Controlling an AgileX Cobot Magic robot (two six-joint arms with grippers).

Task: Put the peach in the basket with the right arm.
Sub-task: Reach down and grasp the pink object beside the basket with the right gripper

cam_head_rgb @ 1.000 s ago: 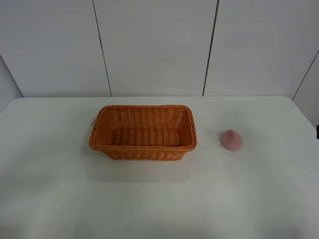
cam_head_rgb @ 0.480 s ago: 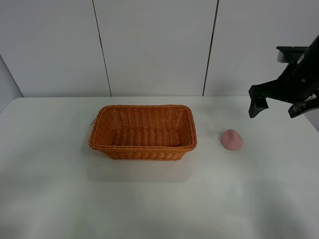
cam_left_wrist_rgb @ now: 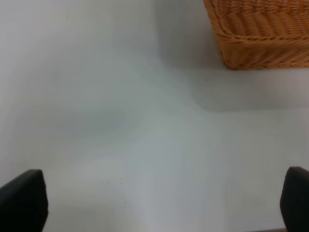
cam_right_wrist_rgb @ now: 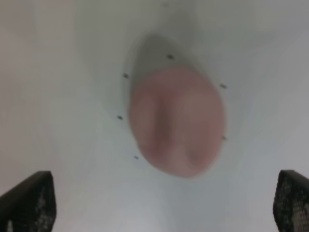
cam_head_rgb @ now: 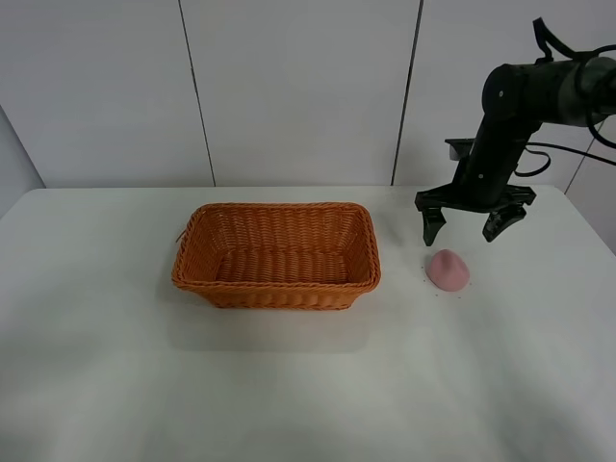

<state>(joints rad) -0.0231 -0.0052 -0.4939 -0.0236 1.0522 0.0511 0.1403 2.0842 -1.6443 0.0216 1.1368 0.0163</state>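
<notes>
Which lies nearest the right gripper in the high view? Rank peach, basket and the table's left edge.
1. the peach, just below the right gripper.
2. the basket, mid-table, to its left.
3. the table's left edge, farthest across.

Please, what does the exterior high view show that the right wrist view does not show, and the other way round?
Only the exterior high view shows the empty rectangular orange-brown woven wicker basket, the black jointed right arm and the grey wall panels. Only the right wrist view shows plainly the small dark specks on the white table. Both show the small pale-pink rounded peach lying on that table, and the dark right hand, open, hovering over it without touching.
</notes>
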